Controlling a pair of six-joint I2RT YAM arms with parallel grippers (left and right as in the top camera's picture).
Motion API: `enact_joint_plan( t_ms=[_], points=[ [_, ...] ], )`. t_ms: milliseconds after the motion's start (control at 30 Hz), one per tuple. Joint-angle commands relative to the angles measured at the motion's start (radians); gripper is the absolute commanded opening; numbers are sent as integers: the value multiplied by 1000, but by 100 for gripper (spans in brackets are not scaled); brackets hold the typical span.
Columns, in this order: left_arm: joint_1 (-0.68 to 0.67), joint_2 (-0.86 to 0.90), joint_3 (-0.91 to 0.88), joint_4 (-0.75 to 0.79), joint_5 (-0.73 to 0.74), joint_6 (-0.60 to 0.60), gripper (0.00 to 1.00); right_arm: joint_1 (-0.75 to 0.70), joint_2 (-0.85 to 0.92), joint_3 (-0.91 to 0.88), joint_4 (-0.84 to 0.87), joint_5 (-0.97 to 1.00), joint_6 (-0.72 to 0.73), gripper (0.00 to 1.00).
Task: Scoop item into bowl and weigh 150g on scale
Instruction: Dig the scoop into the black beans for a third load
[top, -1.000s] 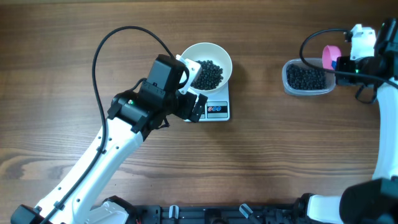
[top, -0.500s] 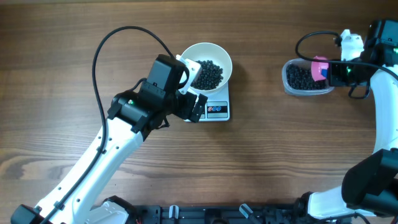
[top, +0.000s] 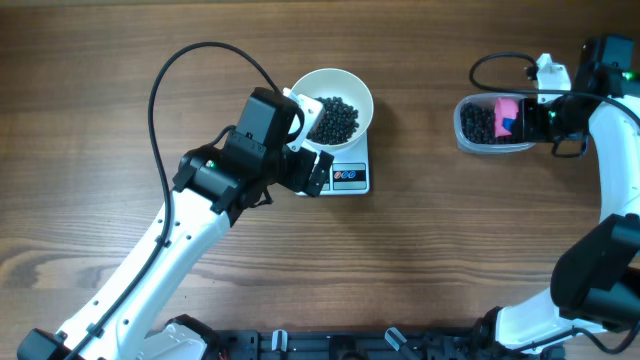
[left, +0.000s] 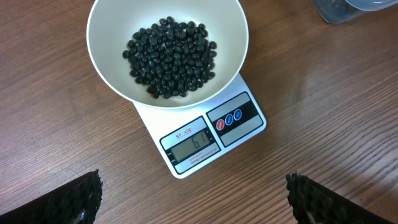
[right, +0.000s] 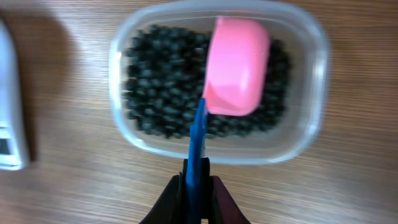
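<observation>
A round plain white bowl (left: 231, 68) sits on a small white square digital kitchen scale (left: 244, 130), covering all but its front edge with the grey display and three buttons. A loose heap of small round black beans (left: 171, 56) lies in the bowl's bottom. The left gripper (left: 196, 200) hovers just in front of the scale with its fingers wide apart, holding nothing.

Well apart on the brown wooden surface (top: 450, 250) stands a clear rounded-rectangle plastic tub (right: 312, 124) with more of the black beans in it. The right gripper (right: 196, 186) is clamped on the blue handle of a pink plastic scoop (right: 236, 74). The scoop's pink head is over the beans in the tub. Whether it touches them, I cannot tell.
</observation>
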Motion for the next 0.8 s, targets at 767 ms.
enact_joint_plan(
  t_ms=[767],
  points=[
    [-5,6,-6,0,15,16,100,-79,29,0,-98,-310,-203,4]
  ],
)
